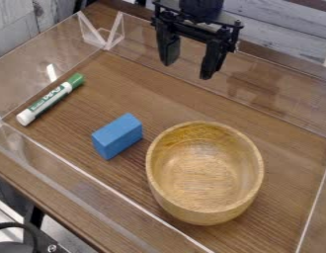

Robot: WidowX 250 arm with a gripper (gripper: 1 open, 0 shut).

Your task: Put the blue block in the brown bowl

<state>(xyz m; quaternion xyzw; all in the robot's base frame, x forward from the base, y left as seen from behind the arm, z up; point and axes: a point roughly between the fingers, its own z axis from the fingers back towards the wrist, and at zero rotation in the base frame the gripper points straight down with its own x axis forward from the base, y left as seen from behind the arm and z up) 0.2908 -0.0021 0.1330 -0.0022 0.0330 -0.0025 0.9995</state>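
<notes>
A small bright-blue block [117, 135] lies flat on the wooden table, just left of the brown bowl [204, 172]. The bowl is large, round and light wood, its hollow empty. My gripper [190, 54] hangs at the back of the scene, well above and behind both, pointing down. Its two dark fingers stand apart with nothing between them. It is clear of the block and the bowl.
A green-and-white marker [49, 98] lies at the left of the table [152, 89]. Clear plastic walls ring the table, with a folded clear stand [100, 32] at the back left. The front edge drops off at the lower left.
</notes>
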